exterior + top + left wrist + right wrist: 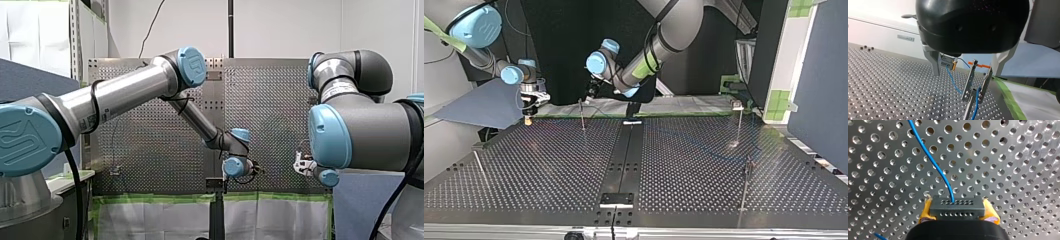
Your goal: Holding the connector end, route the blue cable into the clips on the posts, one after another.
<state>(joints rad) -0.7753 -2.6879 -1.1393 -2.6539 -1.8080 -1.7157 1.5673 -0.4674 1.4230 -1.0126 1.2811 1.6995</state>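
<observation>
My right gripper (958, 213) is shut with its yellow pads (925, 212) on the dark grey connector (956, 207). The blue cable (930, 157) leaves the connector's face and runs off over the perforated plate. In the left wrist view the same connector (946, 64) shows ahead, and the blue cable (953, 82) drops from it to a metal clip (970, 80) on a post. My left gripper (968, 67) is open, its metal fingers (934, 63) straddling that clip with nothing held. In the top view my right gripper (528, 116) hangs left of the post (582, 116), and my left gripper (591, 94) is above it.
More thin posts stand on the perforated table (549, 165): one at the top view's far right (740, 125), one nearer on the right (746, 185), one leaning at the left (479, 167). A black rail (624, 160) runs down the middle. Green tape (1008, 97) marks the table's edge.
</observation>
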